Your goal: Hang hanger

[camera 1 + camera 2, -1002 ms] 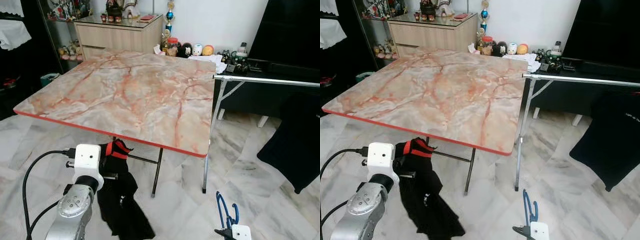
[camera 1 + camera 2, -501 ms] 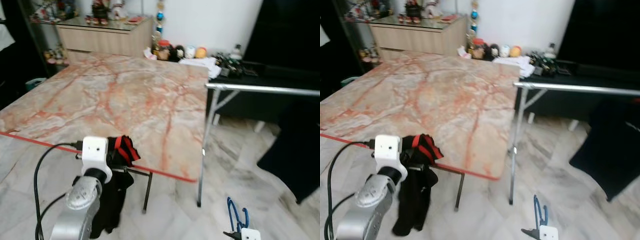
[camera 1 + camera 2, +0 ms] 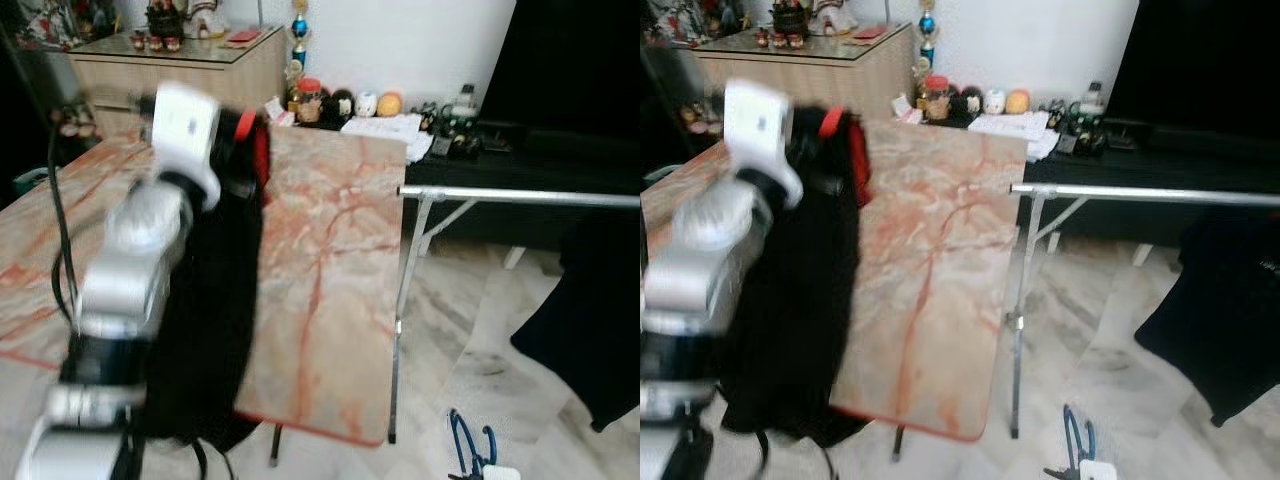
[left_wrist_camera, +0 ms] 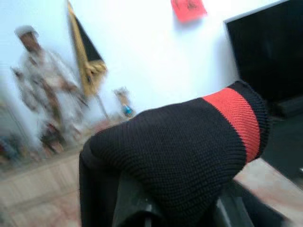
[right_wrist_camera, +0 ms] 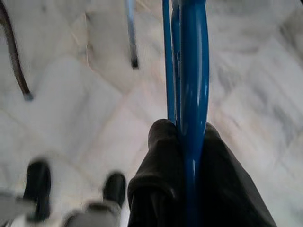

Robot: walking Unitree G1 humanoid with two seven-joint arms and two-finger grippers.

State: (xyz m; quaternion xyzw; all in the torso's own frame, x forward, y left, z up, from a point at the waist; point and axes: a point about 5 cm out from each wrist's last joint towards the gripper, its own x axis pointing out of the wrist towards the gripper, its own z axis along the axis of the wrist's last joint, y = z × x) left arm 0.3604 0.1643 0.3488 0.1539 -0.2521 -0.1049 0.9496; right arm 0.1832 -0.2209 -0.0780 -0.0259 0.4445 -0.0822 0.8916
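My left arm is raised over the table, and its gripper (image 3: 238, 150) is shut on a black knitted garment (image 3: 215, 300) with a red band (image 4: 236, 118). The garment drapes over the black fingers (image 4: 137, 208) and hangs down along the arm. Low at the right, my right gripper (image 5: 189, 189) is shut on a blue hanger (image 5: 191, 90), which stands upright above the floor (image 3: 465, 445). A silver clothes rail (image 3: 520, 195) runs across the right side at about table height.
A marble-patterned folding table (image 3: 330, 260) with a red edge stands in front. A black garment (image 3: 590, 320) hangs from the rail at the far right. Behind are a wooden cabinet (image 3: 220, 70), small figurines and a dark TV bench (image 3: 500, 140). The floor is pale marble.
My left arm has swung up from below the table edge to above the tabletop, carrying the black garment. The view has also shifted. The right gripper stays low with the hanger.
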